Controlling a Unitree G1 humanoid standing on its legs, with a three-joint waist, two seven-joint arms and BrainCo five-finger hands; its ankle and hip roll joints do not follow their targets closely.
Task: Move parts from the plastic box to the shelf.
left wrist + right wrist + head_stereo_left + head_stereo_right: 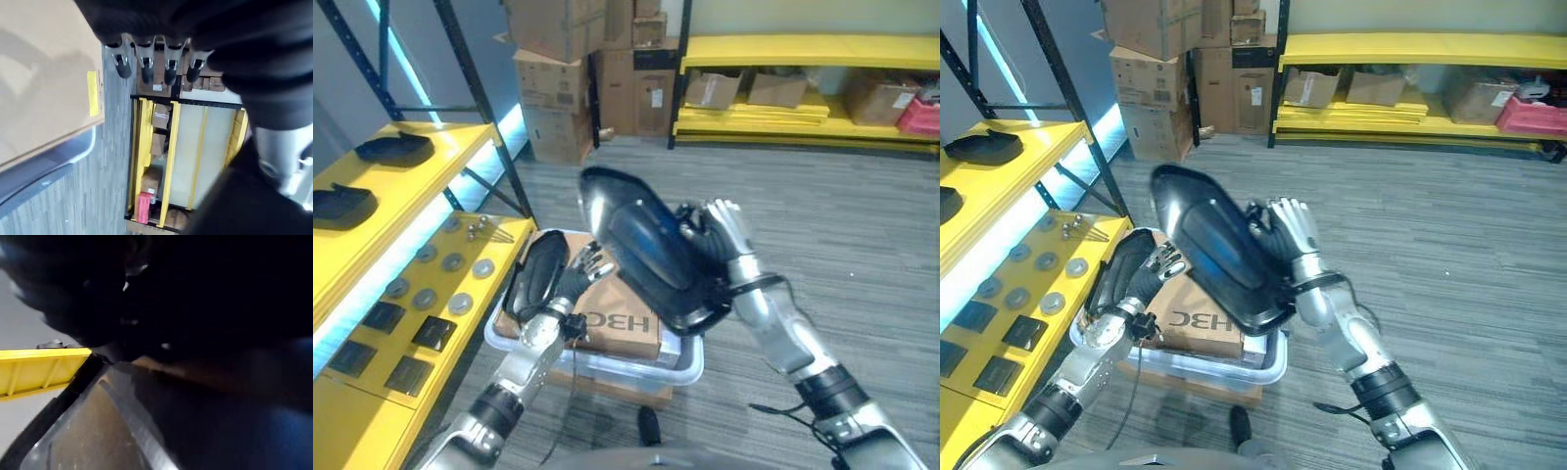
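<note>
The yellow shelf (431, 186) stands at the robot's left with tiers of parts: two black shells (393, 148) on the upper level, and on the lower level rows of grey discs (453, 261), a few bolts (481, 228) and flat black squares (434, 333). A second yellow rack (813, 93) along the far wall holds cardboard boxes and a red bin (920, 116), with a stack of cartons (563, 69) beside it. On the carpet just beside the shelf sits the plastic box (677, 364), pale and translucent, resting on a cardboard base; inside it lies a brown carton (625, 318) and, at its shelf-side end, a black part (536, 274). The left hand (578, 279) is held open in the air above the box with fingers relaxed and straight, not curled round anything; in its wrist view the fingertips (146, 73) hang loosely past the carton's edge. The right hand (1283, 240) is raised above the box and clasps a large glossy black cover (1219, 250) with a silver-grey rim, tilted on edge, fingers wrapped against its back. The right wrist view shows the cover's dark surface and grey rim (127, 416) very close.
</note>
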